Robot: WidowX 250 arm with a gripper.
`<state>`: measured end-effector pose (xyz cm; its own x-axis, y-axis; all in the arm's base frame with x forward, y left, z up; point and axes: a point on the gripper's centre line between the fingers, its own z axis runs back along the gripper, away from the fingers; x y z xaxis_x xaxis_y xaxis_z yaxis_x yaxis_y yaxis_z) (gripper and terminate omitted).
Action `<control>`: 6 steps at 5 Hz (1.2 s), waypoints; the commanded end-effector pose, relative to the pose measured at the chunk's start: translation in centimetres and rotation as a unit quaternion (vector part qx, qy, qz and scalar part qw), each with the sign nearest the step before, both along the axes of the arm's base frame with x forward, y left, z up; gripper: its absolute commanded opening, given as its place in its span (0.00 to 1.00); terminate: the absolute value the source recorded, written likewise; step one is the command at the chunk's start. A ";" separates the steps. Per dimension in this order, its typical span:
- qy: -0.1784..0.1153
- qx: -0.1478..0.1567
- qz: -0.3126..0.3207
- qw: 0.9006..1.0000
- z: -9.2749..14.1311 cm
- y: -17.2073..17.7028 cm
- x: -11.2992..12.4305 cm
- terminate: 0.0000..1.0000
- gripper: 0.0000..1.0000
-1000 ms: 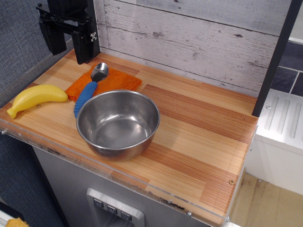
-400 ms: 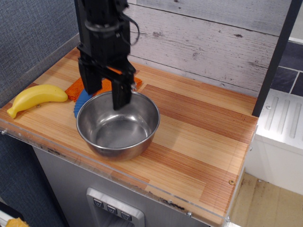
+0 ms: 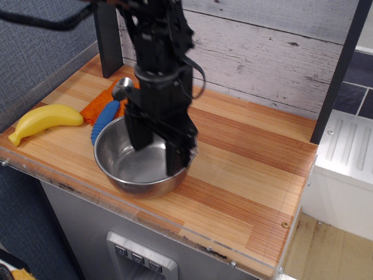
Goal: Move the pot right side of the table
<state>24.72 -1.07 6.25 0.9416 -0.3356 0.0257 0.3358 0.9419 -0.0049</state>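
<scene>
The pot (image 3: 129, 170) is a large shiny steel bowl standing on the left half of the wood-plank table (image 3: 250, 169), near the front edge. My black gripper (image 3: 158, 150) reaches down into the pot from above. It is open, with its two fingers spread apart. The left finger (image 3: 140, 135) hangs over the middle of the bowl. The right finger (image 3: 178, 154) is low by the pot's right wall, and I cannot tell if it touches the rim. The arm hides the pot's back rim.
A yellow banana (image 3: 44, 119) lies at the table's left edge. A blue-handled metal spoon (image 3: 108, 112) rests on an orange cloth (image 3: 95, 107) just behind the pot. A black post (image 3: 109, 41) stands at the back left. A white-plank wall runs behind.
The gripper has moved from the back left corner rightward and down, and its fingers now hang inside the pot. The pot has not moved.
</scene>
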 end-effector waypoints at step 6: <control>-0.045 0.000 -0.092 0.995 3.7 0.2 0.2 0.00 0.00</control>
